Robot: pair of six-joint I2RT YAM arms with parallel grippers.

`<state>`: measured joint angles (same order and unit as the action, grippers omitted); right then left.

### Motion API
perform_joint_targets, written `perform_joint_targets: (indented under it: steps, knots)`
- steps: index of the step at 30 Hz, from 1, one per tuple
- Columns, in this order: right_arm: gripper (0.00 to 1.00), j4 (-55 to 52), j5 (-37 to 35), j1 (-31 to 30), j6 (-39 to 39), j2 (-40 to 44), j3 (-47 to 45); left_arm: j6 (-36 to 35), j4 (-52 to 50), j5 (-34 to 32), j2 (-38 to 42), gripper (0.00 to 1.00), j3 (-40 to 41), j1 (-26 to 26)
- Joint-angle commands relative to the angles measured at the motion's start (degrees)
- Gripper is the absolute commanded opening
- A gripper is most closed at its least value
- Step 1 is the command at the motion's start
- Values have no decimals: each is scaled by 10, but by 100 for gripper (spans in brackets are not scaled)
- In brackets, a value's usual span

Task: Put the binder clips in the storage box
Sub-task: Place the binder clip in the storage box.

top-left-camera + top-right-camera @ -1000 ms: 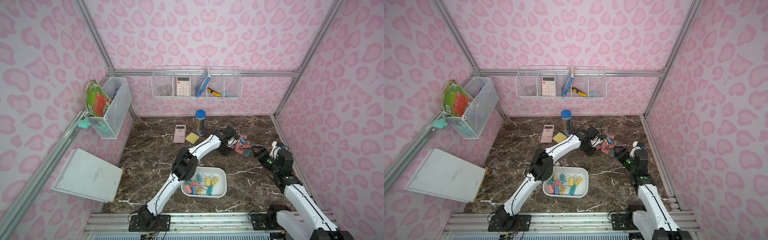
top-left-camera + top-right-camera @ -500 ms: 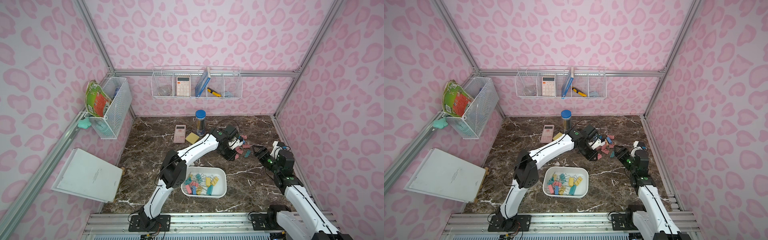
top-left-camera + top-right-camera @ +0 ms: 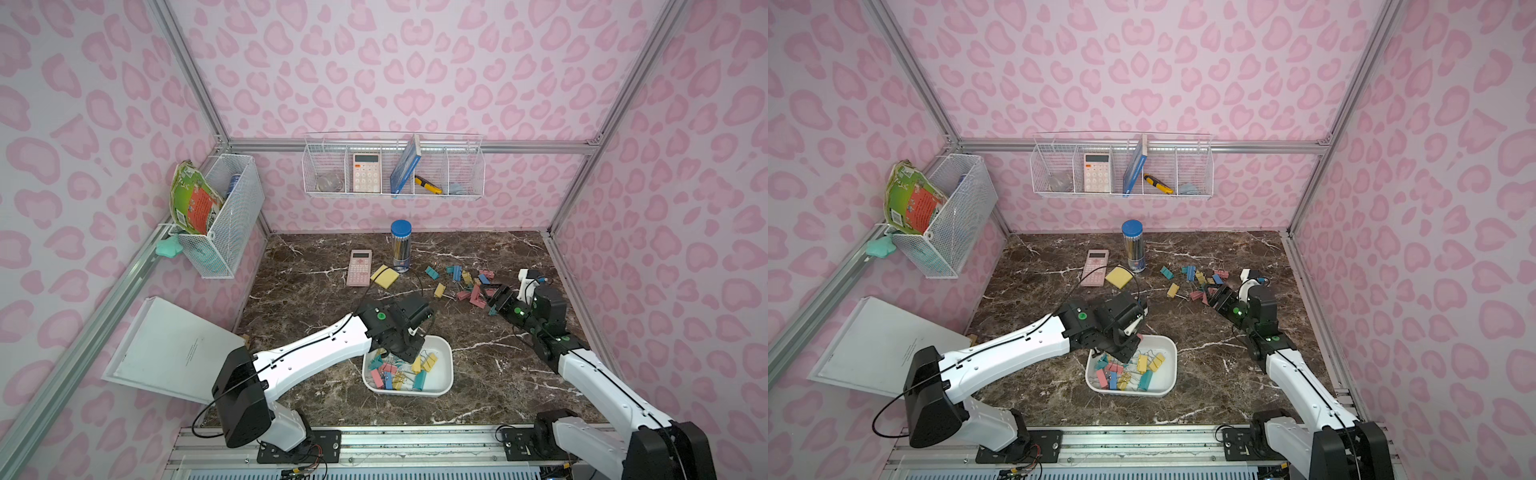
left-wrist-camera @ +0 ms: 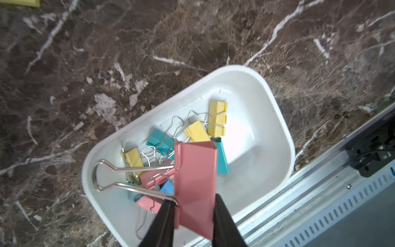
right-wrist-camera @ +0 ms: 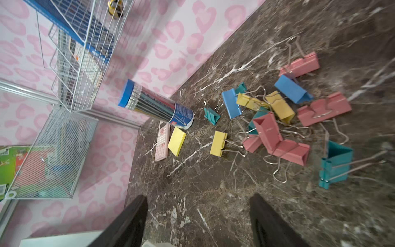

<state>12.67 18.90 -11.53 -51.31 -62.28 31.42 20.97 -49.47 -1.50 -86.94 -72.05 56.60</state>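
Left wrist view: left gripper (image 4: 193,200) is closed narrowly on one pink clip (image 4: 195,171), held above the storage box (image 4: 267,102), which contains a heap of stored clips (image 4: 215,119). In both top views the wrist hides that grip. The box sits at 6 o'clock on the table (image 3: 316,291). Right wrist view: right gripper (image 5: 198,197) is spread wide and empty. Loose clips (image 5: 275,119) lie at the table's 2 o'clock, the nearest one blurred.
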Motion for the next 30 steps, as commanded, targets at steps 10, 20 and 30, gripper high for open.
perform_joint_targets:
  steps: [10,20,30]
  knots:
    - [77,-82,-79,-19,52,-35,56,-16,70,30,-156,29,-43,51]
    - [82,-227,-192,8,19,-116,143,-8,104,63,-125,52,-18,50]
    - [74,-282,-213,18,68,-233,219,62,163,18,47,88,55,-38]
